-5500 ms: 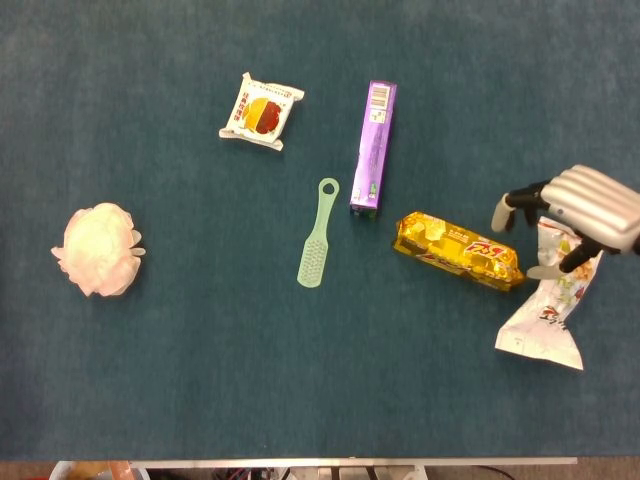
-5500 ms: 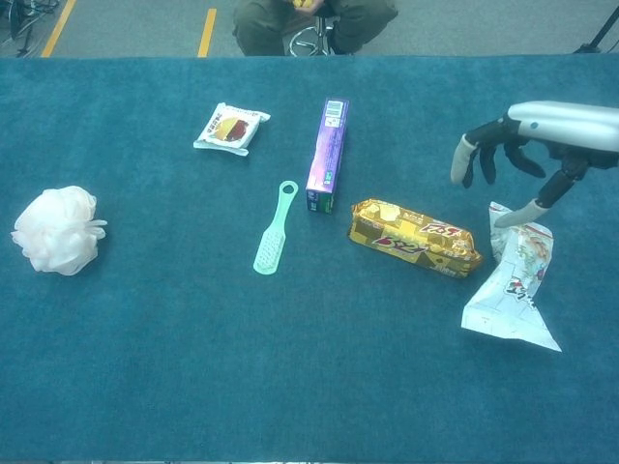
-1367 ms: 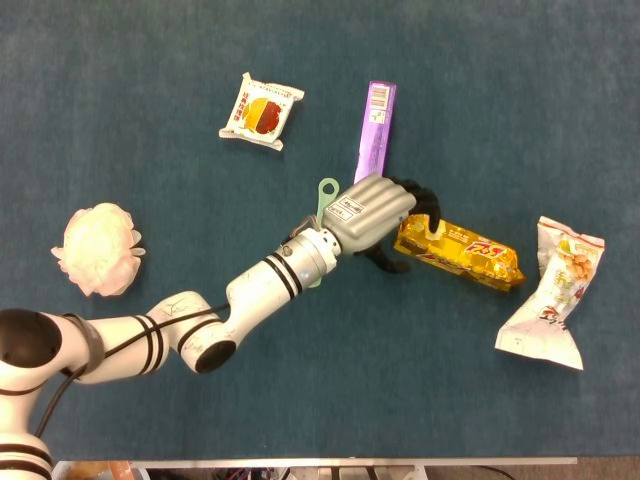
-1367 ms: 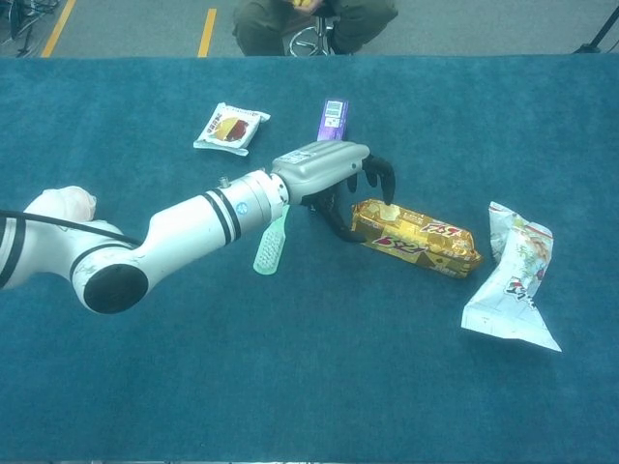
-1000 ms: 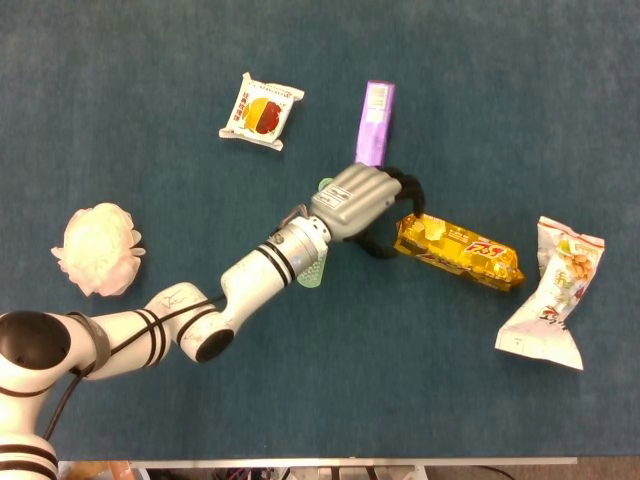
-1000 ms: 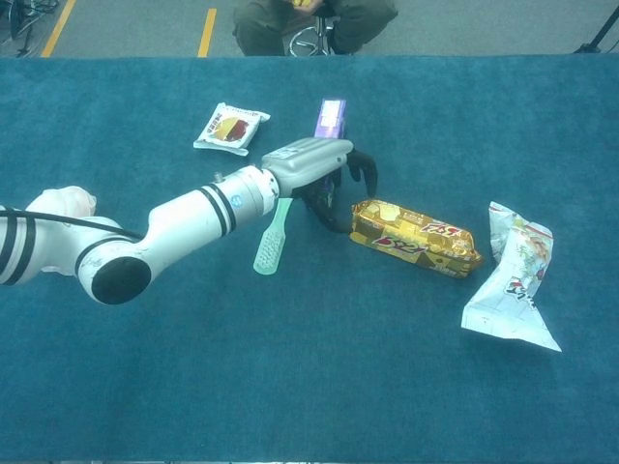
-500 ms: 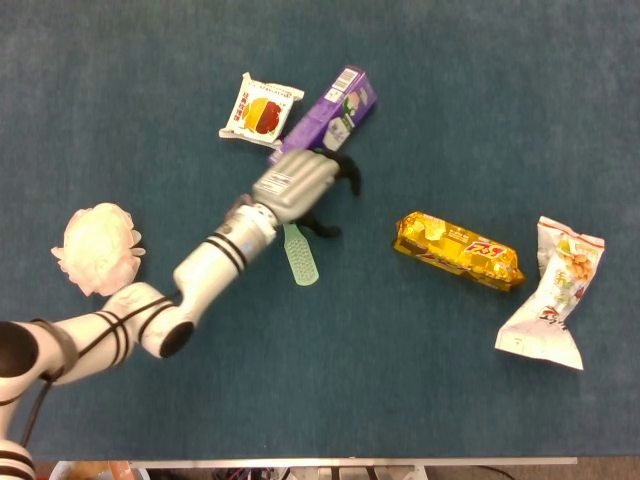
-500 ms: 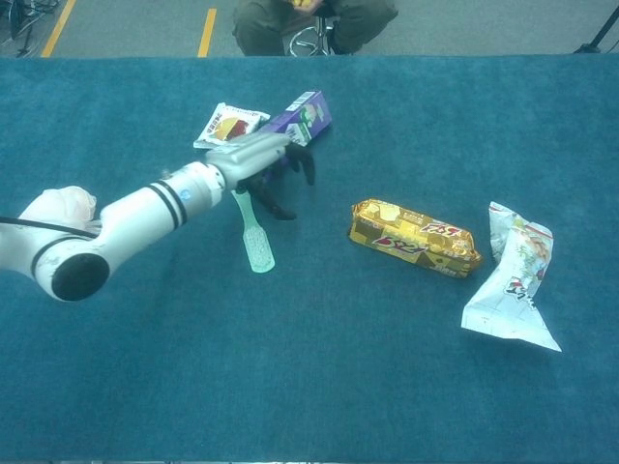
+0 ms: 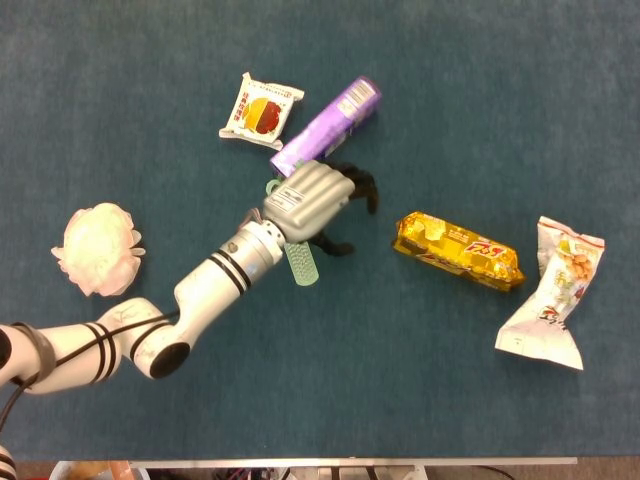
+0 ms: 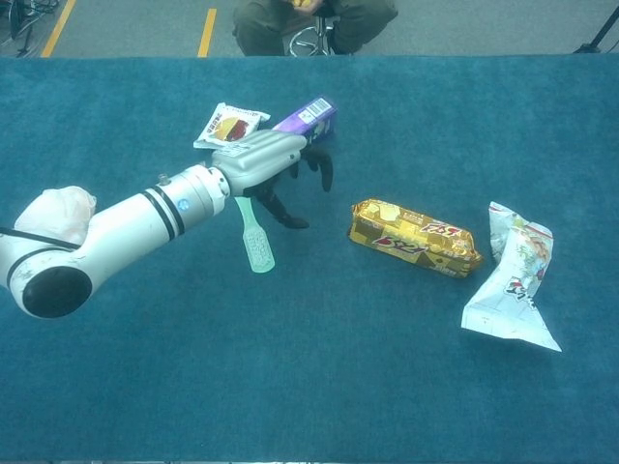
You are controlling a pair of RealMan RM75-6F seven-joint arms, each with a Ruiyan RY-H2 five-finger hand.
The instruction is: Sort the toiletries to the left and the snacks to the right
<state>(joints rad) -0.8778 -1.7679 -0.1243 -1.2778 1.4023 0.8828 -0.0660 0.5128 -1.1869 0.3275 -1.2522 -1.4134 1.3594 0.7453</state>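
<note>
Nearest me, under my left hand and just toward the wrist side, lies the green brush, flat on the blue table. It looks light and stiff, a thin plastic piece that sits low on the cloth, so I judge it awkward to lift; the handle near the loop, partly hidden beneath the hand, is where I would pinch it.

My left hand hovers with its dark fingers spread and curled downward, holding nothing that I can see. The right hand is out of both views.

Just beyond the hand, touching or nearly touching its back edge, is the purple toothpaste box, lying at a slant. A rigid carton, light, with smooth card sides that may slip; I would take it across its narrow width near the middle.

Beside the box's near end is the small snack packet, soft and crinkly.

Off to the hand's right lie the gold biscuit pack and the white snack bag; far to its left, the bath pouf.
</note>
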